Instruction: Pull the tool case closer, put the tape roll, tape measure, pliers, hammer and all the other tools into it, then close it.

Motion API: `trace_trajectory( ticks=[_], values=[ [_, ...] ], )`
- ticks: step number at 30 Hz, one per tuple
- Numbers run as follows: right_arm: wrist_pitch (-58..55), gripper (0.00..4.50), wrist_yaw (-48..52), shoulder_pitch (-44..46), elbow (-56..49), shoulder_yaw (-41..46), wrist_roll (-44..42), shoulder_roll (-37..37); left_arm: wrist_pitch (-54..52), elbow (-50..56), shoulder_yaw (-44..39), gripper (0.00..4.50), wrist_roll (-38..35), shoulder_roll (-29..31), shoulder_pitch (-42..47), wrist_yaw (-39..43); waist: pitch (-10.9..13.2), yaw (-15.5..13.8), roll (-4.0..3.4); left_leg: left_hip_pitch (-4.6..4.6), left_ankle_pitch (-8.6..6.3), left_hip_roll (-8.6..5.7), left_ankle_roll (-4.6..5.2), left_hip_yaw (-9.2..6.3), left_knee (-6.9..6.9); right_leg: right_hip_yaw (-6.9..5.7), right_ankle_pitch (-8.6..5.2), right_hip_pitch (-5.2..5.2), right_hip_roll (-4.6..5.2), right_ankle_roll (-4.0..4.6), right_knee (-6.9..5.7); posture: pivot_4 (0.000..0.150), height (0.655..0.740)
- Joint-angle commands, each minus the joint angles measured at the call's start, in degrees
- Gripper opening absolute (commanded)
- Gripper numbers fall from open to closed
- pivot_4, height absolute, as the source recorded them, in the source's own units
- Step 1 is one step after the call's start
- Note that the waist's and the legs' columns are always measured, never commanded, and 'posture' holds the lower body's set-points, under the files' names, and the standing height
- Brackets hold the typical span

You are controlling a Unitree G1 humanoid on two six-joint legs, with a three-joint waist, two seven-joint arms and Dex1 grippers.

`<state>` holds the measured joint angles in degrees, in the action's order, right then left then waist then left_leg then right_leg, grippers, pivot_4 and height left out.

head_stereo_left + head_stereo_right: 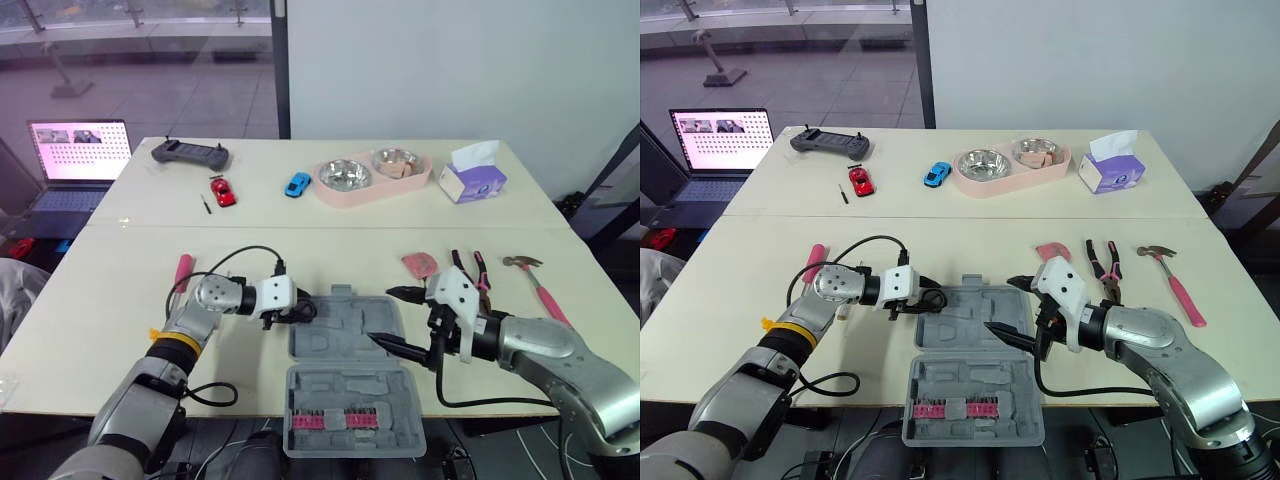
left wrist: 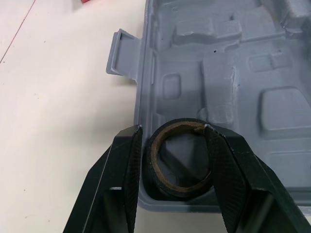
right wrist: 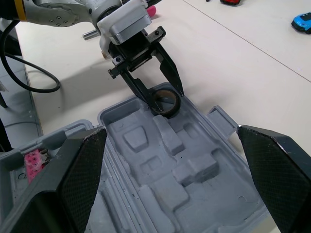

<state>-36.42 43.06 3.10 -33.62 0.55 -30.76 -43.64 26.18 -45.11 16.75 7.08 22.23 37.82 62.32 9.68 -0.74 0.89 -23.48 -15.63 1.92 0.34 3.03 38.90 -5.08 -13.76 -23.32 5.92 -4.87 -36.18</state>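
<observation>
- My left gripper [image 2: 172, 131] is clamped on the tape roll [image 2: 175, 191] — one black finger against each outer side of the ring, across its full width.
- The roll sits upright in the far-left corner pocket of the tool case [image 1: 345, 340], its lower rim down against the grey moulded floor.
- I judge it light and hollow: a black band on a brown card core, a bit squashy if pinched hard, its surface grippy rather than slick. Across the outer width, as I hold it, looks the right hold; a light squeeze should do.
- My right gripper [image 1: 400, 320] hangs spread wide and empty over the case's right edge.
- The case lies open near the table's front edge, lid folded towards me.
- Beyond my right arm, the pliers [image 1: 470, 270] and hammer [image 1: 540, 285] lie on the table — stiffer, heavier things, I expect, best taken by the handles.
</observation>
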Motion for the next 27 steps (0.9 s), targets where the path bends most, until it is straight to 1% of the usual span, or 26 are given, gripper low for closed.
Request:
trace_trajectory(
  ticks=[1, 6, 13, 17, 19, 21, 24, 26, 27],
  values=[
    [0.5, 4.50, -0.2, 0.5, -1.6, 1.3, -0.7, 0.4, -1.4, -0.8, 0.2, 2.12, 0.2, 0.4, 0.9, 0.4, 0.0, 0.1, 0.00, 0.00, 0.00, 0.00, 0.00, 0.00, 0.00, 0.00, 0.00, 0.00, 0.00, 0.00, 0.00, 0.150, 0.7400],
    [0.5, 4.50, -0.1, 0.7, -1.5, 1.3, -0.6, 0.4, -6.1, 2.3, -1.9, 2.12, -3.6, 0.7, 2.2, 3.3, 0.0, 0.0, 0.00, 0.00, 0.00, 0.01, 0.00, 0.00, 0.00, 0.00, 0.00, -0.01, -0.01, 0.00, 0.00, 0.150, 0.7400],
    [0.8, 4.50, 0.3, 0.4, -1.0, 2.5, -0.9, 0.1, -19.6, 10.5, -5.9, 2.12, -11.3, 2.9, 4.5, 9.6, 0.0, 0.0, 0.01, -0.02, 0.00, 0.01, 0.00, 0.00, 0.00, 0.00, 0.00, -0.01, 0.00, 0.00, 0.02, 0.150, 0.7400],
    [1.1, 4.50, 0.3, -0.4, -1.1, 3.0, -0.7, 0.0, -24.0, 12.0, -7.6, 2.12, -13.6, 4.1, 4.1, 11.1, 0.0, 0.0, 0.01, -0.02, -0.01, 0.00, 0.01, 0.00, 0.01, 0.00, 0.00, 0.00, -0.01, 0.00, 0.02, 0.150, 0.7400],
    [1.1, 4.50, 0.2, -1.3, -1.0, 4.0, -0.7, -0.1, -25.9, 12.3, -9.0, 2.12, -14.9, 6.0, 3.5, 12.2, 0.0, 0.1, 0.01, -0.02, -0.01, 0.00, 0.01, 0.00, 0.01, 0.00, 0.00, 0.00, -0.02, 0.00, 0.01, 0.150, 0.7400],
    [1.2, 4.50, 0.0, -3.2, -1.2, 6.2, -0.9, -0.3, -30.7, 14.2, -11.5, 2.12, -18.0, 8.7, 2.2, 13.8, 0.0, 0.2, 0.02, -0.02, -0.01, 0.01, 0.01, 0.00, 0.00, 0.00, 0.00, -0.03, -0.03, 0.00, 0.00, 0.150, 0.7400],
    [1.7, 4.50, 0.4, -12.1, -0.5, 17.1, -1.3, -0.7, -38.2, 19.4, -17.4, 2.12, -21.6, 18.9, -5.0, 15.7, 0.0, 0.3, 0.01, -0.02, -0.02, 0.06, 0.02, -0.01, -0.02, 0.02, -0.01, -0.05, -0.05, 0.00, 0.00, 0.150, 0.7400],
    [2.8, 4.50, 0.9, -17.7, 0.5, 24.3, -1.2, -0.3, -39.0, 19.4, -21.1, 2.12, -22.1, 24.4, -10.1, 14.6, 0.0, 0.4, -0.01, 0.00, -0.07, 0.10, 0.11, 0.01, -0.08, 0.04, -0.02, -0.06, -0.06, 0.00, 0.02, 0.150, 0.7400],
    [3.3, 4.50, 1.0, -19.4, 0.8, 26.5, -1.2, -0.1, -39.3, 19.4, -22.2, 2.12, -22.3, 25.9, -11.7, 14.0, 0.0, 0.3, -0.02, 0.00, -0.07, 0.12, 0.10, 0.03, -0.10, 0.04, -0.02, -0.09, -0.06, 0.00, 0.03, 0.150, 0.7400]
  ],
)
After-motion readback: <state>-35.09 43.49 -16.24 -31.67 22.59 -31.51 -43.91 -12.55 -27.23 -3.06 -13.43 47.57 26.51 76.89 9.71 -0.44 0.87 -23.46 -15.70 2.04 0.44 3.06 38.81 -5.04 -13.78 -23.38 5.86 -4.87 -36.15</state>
